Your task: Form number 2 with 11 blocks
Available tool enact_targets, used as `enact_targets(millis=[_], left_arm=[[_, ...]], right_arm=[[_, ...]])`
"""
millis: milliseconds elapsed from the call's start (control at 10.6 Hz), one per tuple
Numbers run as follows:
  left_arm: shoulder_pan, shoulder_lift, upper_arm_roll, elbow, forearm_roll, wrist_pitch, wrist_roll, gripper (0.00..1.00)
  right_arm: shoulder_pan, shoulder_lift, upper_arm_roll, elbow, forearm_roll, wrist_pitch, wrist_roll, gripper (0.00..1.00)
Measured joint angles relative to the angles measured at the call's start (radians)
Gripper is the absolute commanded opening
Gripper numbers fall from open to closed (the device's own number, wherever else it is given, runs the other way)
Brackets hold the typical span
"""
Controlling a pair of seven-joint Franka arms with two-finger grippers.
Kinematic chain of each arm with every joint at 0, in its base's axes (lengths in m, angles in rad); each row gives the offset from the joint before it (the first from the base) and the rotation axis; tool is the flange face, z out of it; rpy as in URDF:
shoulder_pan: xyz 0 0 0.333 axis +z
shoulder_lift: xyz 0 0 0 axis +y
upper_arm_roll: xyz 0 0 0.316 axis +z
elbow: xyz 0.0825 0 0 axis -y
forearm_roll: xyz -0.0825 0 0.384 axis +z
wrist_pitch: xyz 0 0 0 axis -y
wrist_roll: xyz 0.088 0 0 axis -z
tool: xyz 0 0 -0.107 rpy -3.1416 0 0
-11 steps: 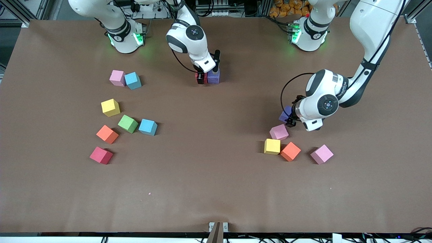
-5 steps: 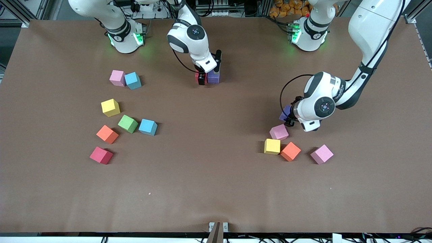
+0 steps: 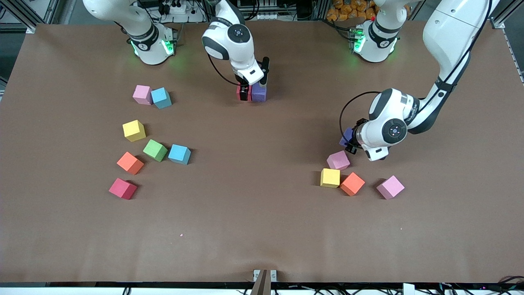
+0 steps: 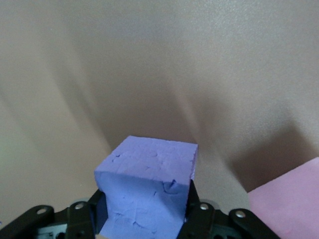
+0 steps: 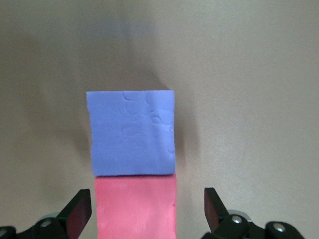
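A red block (image 3: 240, 94) and a purple block (image 3: 258, 93) lie touching side by side on the table, midway between the two arms' bases. My right gripper (image 3: 245, 88) hangs open just over the red block (image 5: 135, 211), with a gap on each side. The purple block (image 5: 132, 133) lies just past its fingertips. My left gripper (image 3: 348, 143) is closing on another purple block (image 3: 347, 136), which fills the space between its fingers (image 4: 199, 211). This purple block (image 4: 147, 186) sits low at the table, beside a pink block (image 3: 338, 160).
Toward the left arm's end lie a yellow block (image 3: 330, 178), an orange block (image 3: 352, 183) and another pink block (image 3: 390, 187). Toward the right arm's end lie several loose blocks, among them a pink one (image 3: 142, 94), a green one (image 3: 155, 150) and a red one (image 3: 122, 188).
My left gripper is closing onto the purple block. My right gripper has opened off the red block and risen slightly, leaving it against the purple one.
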Motion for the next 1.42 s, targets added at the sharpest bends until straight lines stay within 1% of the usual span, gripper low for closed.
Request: enact_targets(millis=[95,189,378,568,662,757,851,946,1135,1230,1324,1419], left_arm=[[0.0,0.0,-0.005,0.002,0.0,-0.005,-0.013,0.37],[-0.001,-0.002,-0.027,0.006,0.0,-0.021,-0.045,0.37],[-0.002,-0.013,-0.097,0.021,0.0,-0.066,-0.128,0.37],[-0.004,-0.026,-0.163,0.025,-0.003,-0.079,-0.216,0.37],[-0.008,-0.026,-0.192,0.025,-0.003,-0.08,-0.262,0.36],[-0.012,-0.026,-0.218,0.023,-0.004,-0.078,-0.307,0.35],[-0.02,-0.025,-0.239,0.019,-0.005,-0.065,-0.353,0.35],[-0.036,-0.024,-0.259,0.009,-0.006,-0.028,-0.404,0.34],[-0.118,-0.012,-0.28,-0.015,-0.008,0.05,-0.531,0.31],[-0.164,-0.003,-0.282,-0.023,-0.008,0.077,-0.591,0.29],[-0.201,0.004,-0.282,-0.036,-0.008,0.109,-0.637,0.29],[-0.218,0.005,-0.282,-0.062,-0.008,0.159,-0.668,0.29]], right_arm=[[-0.013,-0.016,-0.001,0.0,0.0,-0.022,-0.003,1.0],[-0.033,-0.034,-0.004,0.001,0.0,-0.057,-0.014,1.0],[-0.1,-0.079,-0.008,0.002,-0.002,-0.142,-0.066,1.0],[-0.192,-0.118,-0.025,0.002,-0.002,-0.204,-0.167,1.0],[-0.233,-0.129,-0.055,0.002,-0.002,-0.219,-0.208,1.0],[-0.261,-0.133,-0.099,0.002,-0.003,-0.221,-0.24,1.0],[-0.287,-0.132,-0.14,0.003,-0.003,-0.22,-0.265,1.0],[-0.326,-0.132,-0.162,0.009,-0.005,-0.218,-0.28,1.0],[-0.411,-0.123,-0.169,0.035,-0.007,-0.217,-0.307,1.0],[-0.436,-0.112,-0.17,0.053,-0.007,-0.213,-0.318,1.0],[-0.45,-0.099,-0.17,0.063,-0.017,-0.194,-0.322,1.0],[-0.463,-0.083,-0.171,0.066,-0.039,-0.16,-0.329,1.0]])
